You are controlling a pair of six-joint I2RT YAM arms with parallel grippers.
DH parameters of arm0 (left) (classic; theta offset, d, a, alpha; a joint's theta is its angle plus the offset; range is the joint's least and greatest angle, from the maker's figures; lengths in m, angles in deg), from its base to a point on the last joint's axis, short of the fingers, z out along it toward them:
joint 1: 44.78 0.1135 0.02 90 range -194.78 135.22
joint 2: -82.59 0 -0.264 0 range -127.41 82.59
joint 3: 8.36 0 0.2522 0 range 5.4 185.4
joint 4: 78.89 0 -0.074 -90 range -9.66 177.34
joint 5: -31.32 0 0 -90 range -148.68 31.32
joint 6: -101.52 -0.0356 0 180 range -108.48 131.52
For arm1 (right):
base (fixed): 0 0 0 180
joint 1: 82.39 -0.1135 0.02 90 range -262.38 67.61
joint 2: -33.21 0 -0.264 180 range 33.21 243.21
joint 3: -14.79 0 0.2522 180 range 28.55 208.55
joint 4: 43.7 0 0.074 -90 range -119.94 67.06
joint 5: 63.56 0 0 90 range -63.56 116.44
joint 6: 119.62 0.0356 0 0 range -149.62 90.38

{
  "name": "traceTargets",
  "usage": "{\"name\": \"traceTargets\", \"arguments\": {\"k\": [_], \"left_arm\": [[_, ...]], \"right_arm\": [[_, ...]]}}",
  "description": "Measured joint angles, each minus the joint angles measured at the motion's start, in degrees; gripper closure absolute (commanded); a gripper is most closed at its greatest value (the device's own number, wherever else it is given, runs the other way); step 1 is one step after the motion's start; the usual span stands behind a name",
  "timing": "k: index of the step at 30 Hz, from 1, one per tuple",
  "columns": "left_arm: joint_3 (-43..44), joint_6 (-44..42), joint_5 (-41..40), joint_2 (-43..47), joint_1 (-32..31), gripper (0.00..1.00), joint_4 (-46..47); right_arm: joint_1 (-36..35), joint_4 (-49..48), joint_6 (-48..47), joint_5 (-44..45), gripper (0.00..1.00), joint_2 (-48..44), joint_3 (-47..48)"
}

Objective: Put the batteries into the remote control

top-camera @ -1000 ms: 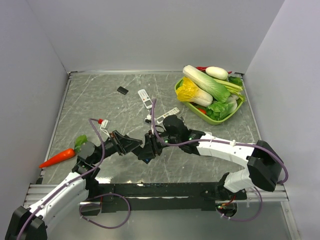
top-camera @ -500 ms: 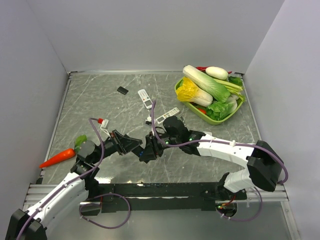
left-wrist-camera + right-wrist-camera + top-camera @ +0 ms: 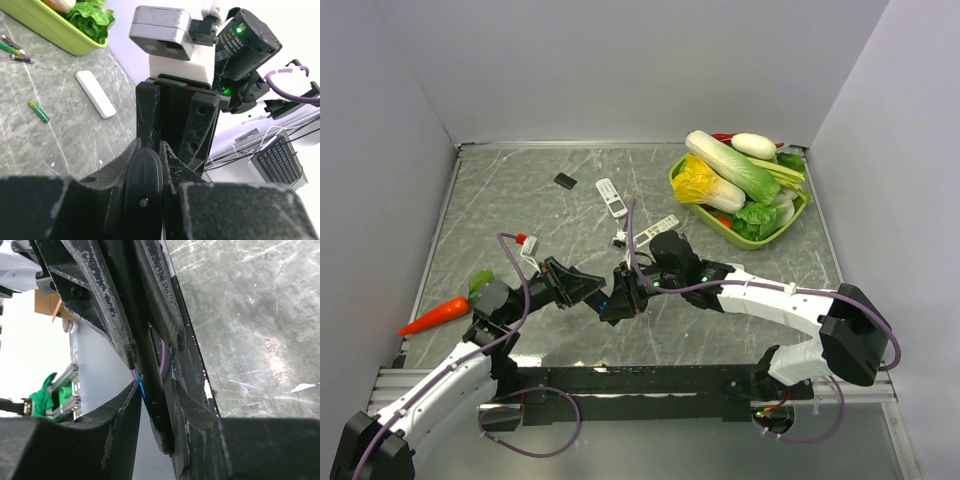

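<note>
- My left claw [image 3: 148, 147] is clenched on the remote [image 3: 145, 185], a dark flat slab that its wrist view shows edge-on, held above the table [image 3: 30, 145].
- From the top view, both claws meet nose to nose over the near middle of the table, with the remote between them.
- My right claw [image 3: 156, 385] straddles the same slab from the other side, one finger on each face. I cannot tell whether it is actually pinching or just close.
- A blue sliver [image 3: 141, 390] sits between one right finger and the slab. It may be a cell, but I can't make it out.
- A green cell [image 3: 39, 111] lies loose on the table, near a white remote [image 3: 95, 94].
- A few more cells [image 3: 22, 59] lie just beside the green basket [image 3: 65, 37] of vegetables, well apart from the claws.
</note>
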Motion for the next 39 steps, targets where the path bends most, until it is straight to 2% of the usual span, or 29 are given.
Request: {"name": "traceTargets", "arguments": {"k": [3,6,14,16,17,20,21,23,24,26,27,34,39], "left_arm": [[0.00,0.33,0.55,-1.09,0.07,0.99,2.10],[0.00,0.31,0.96,-1.38,0.04,0.99,2.78],[0.00,0.35,1.22,-1.18,0.07,0.99,2.56],[0.00,0.42,1.16,-1.14,0.04,0.98,2.54],[0.00,0.44,1.14,-1.16,0.04,0.94,2.54],[0.07,0.37,0.81,-1.77,-0.02,0.66,2.19],[0.35,0.28,0.72,-2.14,-0.07,0.48,1.53],[1.99,-0.48,-0.70,-3.63,-0.11,0.31,-1.44],[3.04,-1.38,-1.46,-4.31,-0.09,0.19,-2.93],[6.40,-3.04,-4.33,-5.75,-0.02,0.05,-7.69],[7.54,-4.04,-5.18,-6.25,-0.02,0.01,-9.09],[21.86,-10.75,-19.15,-13.11,0.57,0.01,-24.79],[36.22,-14.21,-34.49,-25.77,2.86,0.01,-37.53]], "right_arm": [[0.39,-0.63,1.77,-0.33,0.54,0.07,-0.04],[1.03,-2.71,3.43,0.04,0.54,0.13,-0.04],[1.38,-4.92,3.85,-0.76,0.76,0.13,-0.04],[1.51,-5.09,3.28,-1.36,0.86,0.11,-0.07],[1.62,-5.27,3.10,-1.55,0.91,0.11,-0.22],[1.90,-6.01,2.47,-1.97,1.00,0.04,-1.01],[2.08,-6.38,2.32,-2.01,1.00,-0.02,-1.40],[2.71,-6.86,1.92,-1.99,1.00,-0.39,-2.62],[3.15,-6.73,1.86,-1.90,1.00,-0.70,-3.34],[4.81,-6.43,1.57,-2.14,1.00,-1.27,-5.11],[5.44,-6.14,1.44,-2.12,1.00,-1.55,-5.51],[12.87,-1.86,-1.44,0.37,1.00,-3.78,-7.17],[16.68,4.31,-6.16,6.95,1.00,-5.22,-7.17]]}}
